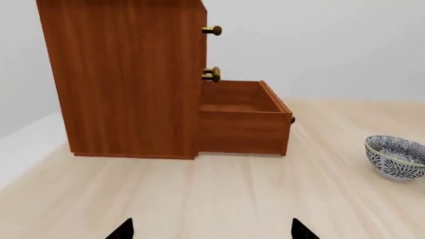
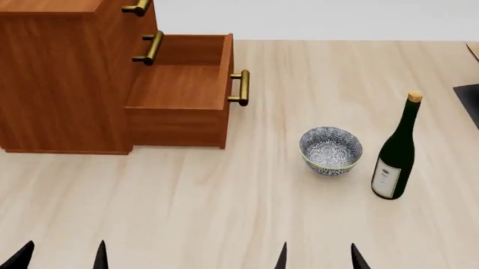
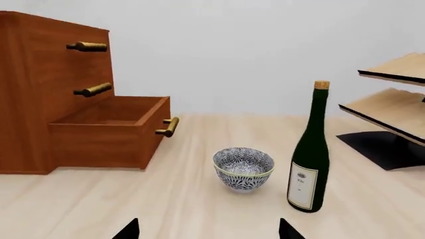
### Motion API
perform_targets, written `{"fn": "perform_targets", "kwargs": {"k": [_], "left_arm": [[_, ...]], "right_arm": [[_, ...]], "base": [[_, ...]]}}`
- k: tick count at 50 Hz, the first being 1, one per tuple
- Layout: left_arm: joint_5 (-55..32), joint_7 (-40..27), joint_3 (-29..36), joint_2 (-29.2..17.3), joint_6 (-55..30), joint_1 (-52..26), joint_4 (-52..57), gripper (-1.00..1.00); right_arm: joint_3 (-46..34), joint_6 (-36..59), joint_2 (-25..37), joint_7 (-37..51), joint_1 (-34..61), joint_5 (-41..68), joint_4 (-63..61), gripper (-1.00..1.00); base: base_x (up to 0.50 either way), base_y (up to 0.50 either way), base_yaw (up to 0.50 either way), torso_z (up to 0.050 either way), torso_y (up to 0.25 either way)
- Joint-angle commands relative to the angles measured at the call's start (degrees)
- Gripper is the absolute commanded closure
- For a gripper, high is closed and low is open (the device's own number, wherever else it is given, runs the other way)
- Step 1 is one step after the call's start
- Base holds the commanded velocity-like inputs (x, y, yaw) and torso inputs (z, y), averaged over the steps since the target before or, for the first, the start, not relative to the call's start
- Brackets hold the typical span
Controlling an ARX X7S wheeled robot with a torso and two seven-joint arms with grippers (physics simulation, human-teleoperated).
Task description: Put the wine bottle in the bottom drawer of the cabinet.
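Standing upright on the pale wooden desk [image 2: 224, 213], the wine bottle [image 2: 396, 151] shows its tan cork at the top and its white label low on the dark green glass, with nothing gripping it. Just beside it, toward the cabinet, sits a patterned blue-white bowl [image 2: 331, 149], close to the bottle but apart from it. The cabinet [image 2: 60, 78] stands at the far left of the desk in the head view, well apart from the bottle, and its bottom drawer [image 2: 183, 92] is pulled out, its inside open to view with nothing lying in it and its brass bar handle [image 2: 240, 88] facing toward the bowl's side of the desk. The two upper drawers are closed, their brass handles jutting from the cabinet's front. Both arms sit low at the near edge of the desk: only the dark fingertips of the left gripper [image 2: 60, 256] and of the right gripper [image 2: 318, 258] reach into the head view, each pair's jaws spread with bare desk between them and holding nothing. The right wrist view shows a pale slanted rack [image 3: 391, 99] on a black base beyond the bottle, on the side away from the cabinet.
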Motion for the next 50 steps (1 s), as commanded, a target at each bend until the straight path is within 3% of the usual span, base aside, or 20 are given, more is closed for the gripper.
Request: {"fn": "perform_targets", "kwargs": {"k": [1,11,13,17,19,24,28,31,35,44,50], "left_arm": [[-6.4,-3.7,-2.7,-3.6,-18.3,2.5,21.8,-1.0],[-13.6,-7.6,-9.8,-6.9,-28.2,6.0,38.4,-1.0],[-18.9,-15.2,-7.2,-13.5,-22.7,7.4,38.6,-1.0],[-26.6,-33.5,4.1,-30.6,-7.2,6.7,38.6,-1.0],[-24.9,-41.3,13.8,-38.6,-0.1,3.9,38.6,-1.0],[-23.0,-53.2,32.8,-50.2,12.8,-4.6,38.6,-1.0],[-20.1,-60.7,50.4,-56.4,20.1,-16.2,38.6,-1.0],[-19.4,-64.5,61.5,-58.0,22.9,-25.3,38.6,-1.0],[-17.7,-66.8,68.1,-58.8,26.1,-30.2,38.6,-1.0],[-17.3,-68.1,71.7,-58.6,26.9,-32.8,38.4,-1.0],[-16.3,-68.1,74.3,-58.4,27.8,-34.4,38.4,-1.0]], "right_arm": [[1.9,12.2,3.6,2.1,-2.9,3.7,-17.6,-1.0],[3.4,16.7,7.1,4.4,-8.2,3.8,-32.0,-1.0],[3.9,16.2,7.4,4.6,-10.0,4.1,-34.1,-1.0],[4.3,14.3,8.2,5.0,-13.5,3.3,-37.2,-1.0],[4.4,13.5,8.7,5.5,-15.2,2.3,-39.1,-1.0],[4.1,12.9,9.2,6.0,-16.7,1.2,-40.7,-1.0],[4.0,12.5,9.5,6.5,-17.2,0.6,-41.7,-1.0],[3.6,12.8,9.7,6.9,-17.4,-0.1,-42.9,-1.0],[3.4,13.4,9.9,7.3,-17.5,-0.2,-44.4,-1.0],[4.8,15.9,10.6,8.4,-17.1,5.1,-46.6,-1.0],[0.1,13.9,17.9,16.8,-16.2,7.0,-46.7,-1.0]], "base": [[0.0,0.0,0.0,0.0,0.0],[0.0,0.0,0.0,0.0,0.0],[0.0,0.0,0.0,0.0,0.0],[0.0,0.0,0.0,0.0,0.0],[0.0,0.0,0.0,0.0,0.0],[0.0,0.0,0.0,0.0,0.0],[0.0,0.0,0.0,0.0,0.0],[0.0,0.0,0.0,0.0,0.0],[0.0,0.0,0.0,0.0,0.0],[0.0,0.0,0.0,0.0,0.0],[0.0,0.0,0.0,0.0,0.0]]}}
